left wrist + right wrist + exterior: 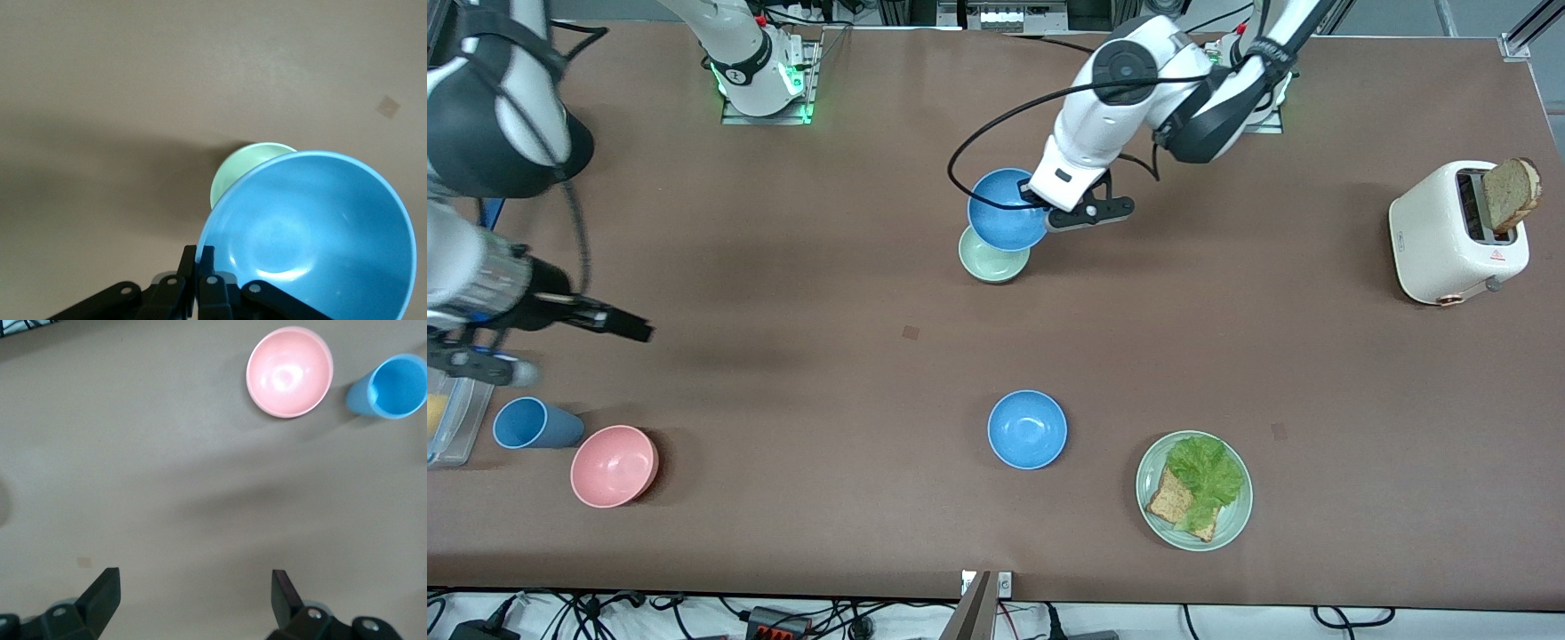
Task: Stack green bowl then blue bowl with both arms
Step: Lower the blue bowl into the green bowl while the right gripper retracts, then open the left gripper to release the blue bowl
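Sky-blue and tilted, the blue bowl (1005, 211) hung in my left gripper (1047, 213), whose fingers (200, 273) were pinched on its rim, over the pale sage green bowl (992, 257). The green bowl sat on the brown table (800, 267) near the middle, partly covered by the held bowl in the front view. A second blue bowl (1027, 429) lay nearer the front camera, with a pale-green plate (1193, 490) of lettuce and bread beside it toward my left arm's end. My right gripper (193, 600) was moving with its jaws wide apart above bare table at the right arm's end, near a pink bowl (614, 466) and blue cup (535, 423).
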{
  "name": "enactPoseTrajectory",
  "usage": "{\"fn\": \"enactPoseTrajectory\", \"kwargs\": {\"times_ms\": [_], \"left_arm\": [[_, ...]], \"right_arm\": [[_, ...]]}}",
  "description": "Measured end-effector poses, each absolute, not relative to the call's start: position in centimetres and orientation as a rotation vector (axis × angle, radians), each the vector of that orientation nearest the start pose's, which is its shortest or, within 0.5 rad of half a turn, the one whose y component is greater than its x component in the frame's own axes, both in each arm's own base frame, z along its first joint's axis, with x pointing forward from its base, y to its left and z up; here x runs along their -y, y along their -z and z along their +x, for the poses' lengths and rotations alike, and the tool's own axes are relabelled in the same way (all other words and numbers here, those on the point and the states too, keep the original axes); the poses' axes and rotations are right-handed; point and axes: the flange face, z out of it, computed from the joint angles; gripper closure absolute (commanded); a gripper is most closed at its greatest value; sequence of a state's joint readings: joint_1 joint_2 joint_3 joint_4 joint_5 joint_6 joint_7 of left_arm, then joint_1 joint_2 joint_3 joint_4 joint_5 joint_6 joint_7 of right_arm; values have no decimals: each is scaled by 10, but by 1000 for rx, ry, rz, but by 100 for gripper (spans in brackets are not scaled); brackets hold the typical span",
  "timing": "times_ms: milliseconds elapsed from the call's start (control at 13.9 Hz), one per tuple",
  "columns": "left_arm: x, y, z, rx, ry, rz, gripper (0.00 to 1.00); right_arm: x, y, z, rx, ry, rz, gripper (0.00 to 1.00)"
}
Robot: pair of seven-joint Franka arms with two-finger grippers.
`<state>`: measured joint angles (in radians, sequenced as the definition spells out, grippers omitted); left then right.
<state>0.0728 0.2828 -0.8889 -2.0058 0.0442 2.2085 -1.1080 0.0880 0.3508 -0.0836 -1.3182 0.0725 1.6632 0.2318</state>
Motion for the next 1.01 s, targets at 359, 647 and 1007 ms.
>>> {"fn": "enactPoseTrajectory", "kwargs": {"times_ms": [359, 647, 1007], "left_arm": [[426, -303, 409, 467, -109, -3140, 100], [429, -279, 408, 491, -100, -3121, 100], [449, -287, 407, 477, -100, -3157, 99]], "right_arm": [[58, -584, 643, -181, 90, -3090, 0], [55, -587, 631, -132, 69, -3123, 0], [51, -578, 599, -105, 2, -3165, 0]]}}
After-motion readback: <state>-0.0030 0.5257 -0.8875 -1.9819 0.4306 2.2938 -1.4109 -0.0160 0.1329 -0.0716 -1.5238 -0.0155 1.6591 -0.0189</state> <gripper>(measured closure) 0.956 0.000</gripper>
